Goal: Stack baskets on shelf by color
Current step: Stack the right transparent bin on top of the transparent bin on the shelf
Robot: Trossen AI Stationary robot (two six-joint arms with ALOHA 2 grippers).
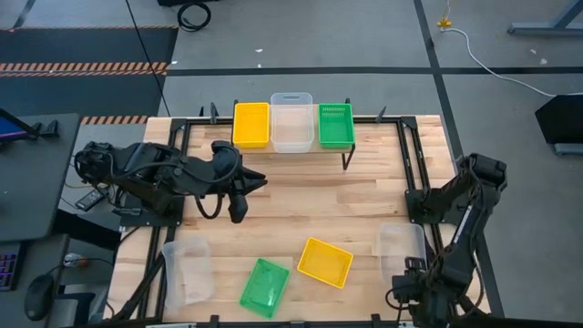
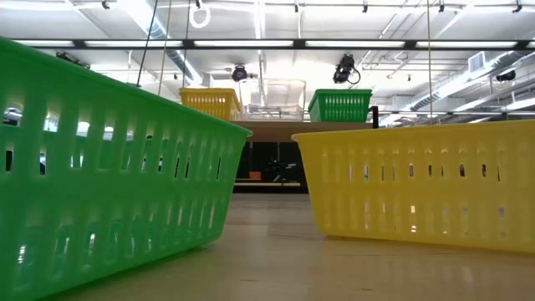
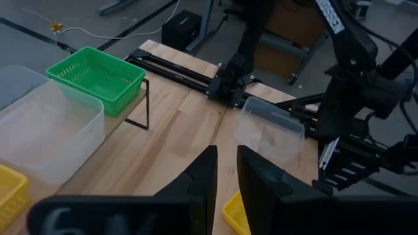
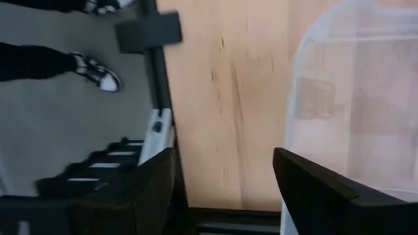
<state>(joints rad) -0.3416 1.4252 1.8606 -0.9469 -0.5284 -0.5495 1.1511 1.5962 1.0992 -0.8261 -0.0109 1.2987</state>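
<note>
Right claw (image 4: 222, 179), spread wide and empty, is shown beside a clear basket (image 4: 366, 98); left claw (image 3: 225, 173), narrowed, is held above the bench (image 1: 364, 191).

The shelf (image 1: 364, 148), a narrow light wooden plank on thin black legs, stands at the 12 o'clock edge of the tabletop. It carries three upright stations side by side: a yellow basket (image 1: 251, 124), a clear basket (image 1: 291, 121) and a green basket (image 1: 335, 125). Four baskets lie loose toward 6 o'clock: a clear basket (image 1: 189, 270) at 7 o'clock, a tilted green basket (image 1: 265, 287), a tilted yellow basket (image 1: 325, 262) and a clear basket (image 1: 401, 242) at 4 o'clock.
</note>
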